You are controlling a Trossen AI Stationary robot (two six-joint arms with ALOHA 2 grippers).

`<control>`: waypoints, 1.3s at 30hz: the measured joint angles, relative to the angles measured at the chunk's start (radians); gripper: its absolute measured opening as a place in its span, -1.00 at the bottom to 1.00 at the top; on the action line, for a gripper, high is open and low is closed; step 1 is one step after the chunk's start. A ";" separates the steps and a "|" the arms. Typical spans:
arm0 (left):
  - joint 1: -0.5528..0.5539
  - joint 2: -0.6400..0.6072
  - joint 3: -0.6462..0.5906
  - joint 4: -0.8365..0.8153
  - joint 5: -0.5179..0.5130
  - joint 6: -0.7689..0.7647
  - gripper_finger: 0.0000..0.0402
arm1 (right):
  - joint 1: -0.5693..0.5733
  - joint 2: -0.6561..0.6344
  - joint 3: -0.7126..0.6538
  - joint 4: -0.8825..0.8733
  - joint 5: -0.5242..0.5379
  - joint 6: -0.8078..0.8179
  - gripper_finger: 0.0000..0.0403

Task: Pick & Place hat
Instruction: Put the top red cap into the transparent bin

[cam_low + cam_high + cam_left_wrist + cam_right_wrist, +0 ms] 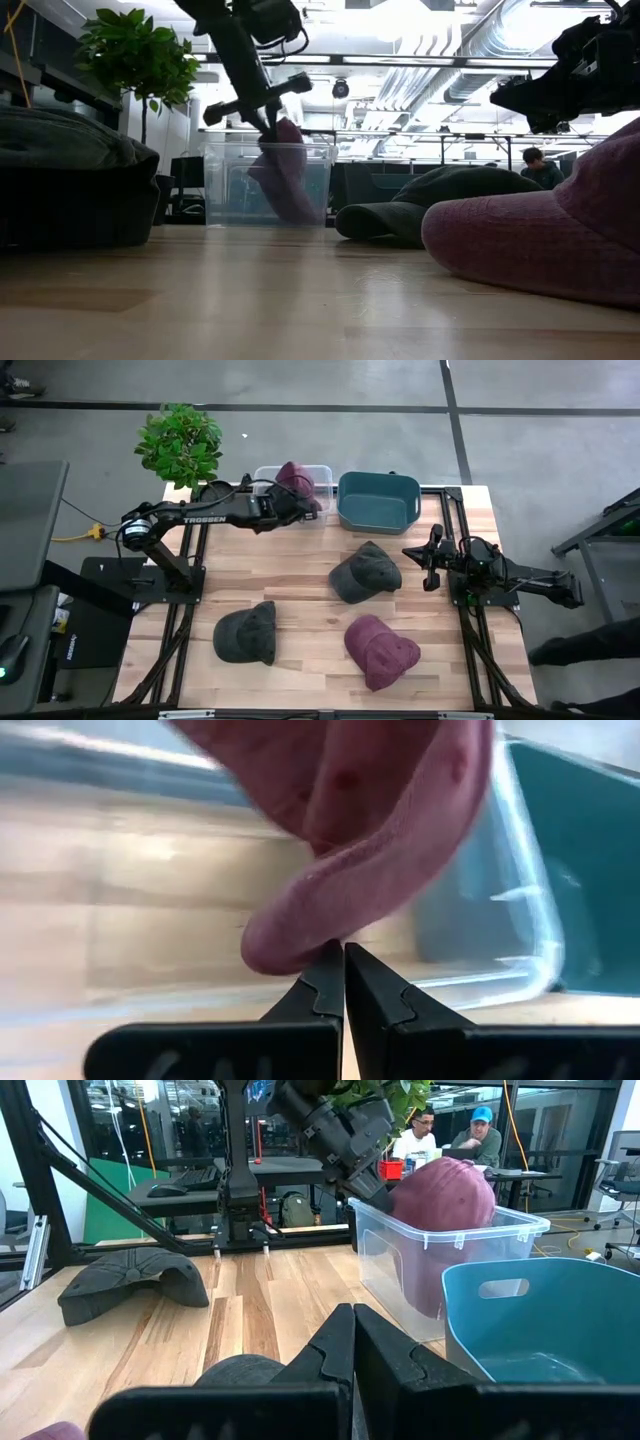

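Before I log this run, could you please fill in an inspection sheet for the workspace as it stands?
Surface: wooden table, dry, no spills seen.
Job's things: maroon hat held over the clear bin, partly inside it; teal bin beside it looks empty; two dark hats and a second maroon hat lie loose on the table.
Clutter: nothing seen on the table.
Grippers: left hand shut on the maroon hat; right hand shut, empty, waiting at the table's right edge.
Cables: yellow cable off the table's left side.
Surroundings: potted plant at the far left corner; people seated in the room behind.
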 joint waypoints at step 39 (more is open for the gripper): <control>0.079 0.137 0.305 -0.357 -0.057 -0.009 -1.00 | 0.000 0.000 0.000 0.000 0.000 0.000 -1.00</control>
